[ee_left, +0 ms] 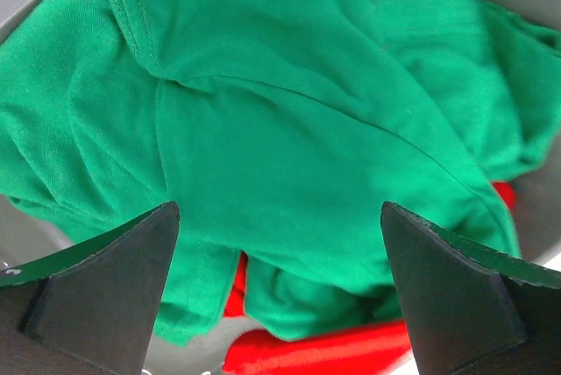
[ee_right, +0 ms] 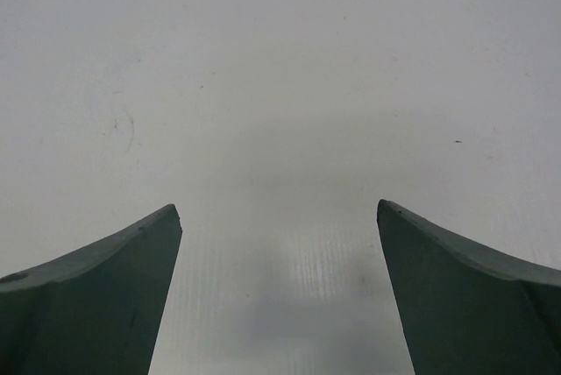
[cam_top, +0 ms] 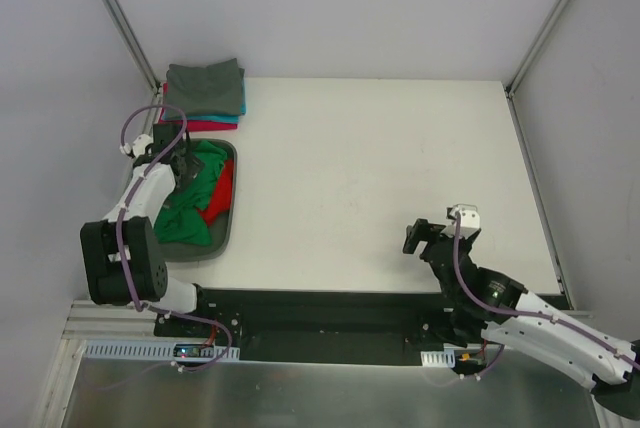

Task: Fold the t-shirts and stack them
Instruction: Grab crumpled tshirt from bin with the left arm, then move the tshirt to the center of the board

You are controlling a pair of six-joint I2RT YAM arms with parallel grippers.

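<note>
A crumpled bright green t-shirt (cam_top: 190,210) and a red t-shirt (cam_top: 221,193) lie in the grey metal tray (cam_top: 229,231) at the table's left. My left gripper (cam_top: 185,163) hovers over the green shirt, open and empty. In the left wrist view the green shirt (ee_left: 289,130) fills the frame, with the red shirt (ee_left: 351,349) below it, and both lie between my open fingers (ee_left: 114,279). A folded stack with a grey t-shirt (cam_top: 205,88) on top of teal and pink-magenta ones sits behind the tray. My right gripper (cam_top: 414,236) is open over bare table.
White table (cam_top: 380,168) with walls and metal frame posts on both sides. The right wrist view shows only bare tabletop (ee_right: 280,86) between the fingers. The arm bases and a black strip run along the near edge.
</note>
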